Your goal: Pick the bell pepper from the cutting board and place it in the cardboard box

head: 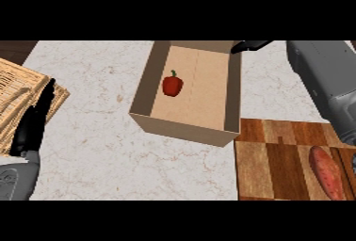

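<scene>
**Clearing out: pepper sits in the box, right arm reaches to the far right corner**

Looking down, the small red bell pepper with its green stem [172,85] lies on the floor of the open brown cardboard box [186,128], toward the far left part of it, near the left wall but not clearly touching it. Nothing holds it. By my read the placing is done and what remains is getting the arm away cleanly.

The right hand [250,45] shows only as black fingers at the box's far right corner, just over or beside the rim; I cannot tell how far they are spread, and they carry nothing I can see. The grey right forearm [327,84] runs down the view's right side, above the striped wooden cutting board [271,164], where a long reddish, sweet-potato-like vegetable [327,172] lies.

To finish well, the hand should lift clear of the rim first, then pull back along the forearm's line; a sideways sweep risks catching the right wall and shoving the box. The return path also passes over the vegetable on the board, so height matters.

The pale marbled table [97,141] offers open room left of the box and in front of it. On the left edge, the left hand [31,129] hangs dark over a slatted wooden crate-like thing [17,94], well apart from the box; its fingers look fairly straight, holding nothing.
</scene>
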Robot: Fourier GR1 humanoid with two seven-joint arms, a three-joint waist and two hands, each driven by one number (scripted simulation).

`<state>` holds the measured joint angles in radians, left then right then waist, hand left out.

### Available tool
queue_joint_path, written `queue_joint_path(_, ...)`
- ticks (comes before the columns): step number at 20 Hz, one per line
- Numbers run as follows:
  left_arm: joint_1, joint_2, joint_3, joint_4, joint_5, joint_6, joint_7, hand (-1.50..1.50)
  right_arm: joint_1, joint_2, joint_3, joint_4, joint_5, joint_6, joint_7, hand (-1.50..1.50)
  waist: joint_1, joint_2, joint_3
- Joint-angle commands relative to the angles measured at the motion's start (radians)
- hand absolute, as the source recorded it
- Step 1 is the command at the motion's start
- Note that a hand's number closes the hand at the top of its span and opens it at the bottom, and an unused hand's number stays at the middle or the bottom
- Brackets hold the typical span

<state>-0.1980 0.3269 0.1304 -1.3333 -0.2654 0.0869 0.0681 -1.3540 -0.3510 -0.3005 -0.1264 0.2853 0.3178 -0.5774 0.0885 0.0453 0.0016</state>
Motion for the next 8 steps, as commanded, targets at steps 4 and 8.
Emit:
queue_joint_path(4, 0.01, 0.008, 0.002, -0.003, 0.004, -0.013, -0.013, 0.0, 0.045, -0.167, 0.008, -0.005, 0.017, 0.128, -0.065, -1.5, 0.018, 0.007, 0.001)
queue_joint_path(8, -0.005, 0.005, -0.004, -0.007, 0.006, -0.02, -0.013, 0.0, 0.085, -0.218, 0.055, -0.003, 0.067, 0.195, -0.108, -1.5, 0.027, 0.015, 0.003)
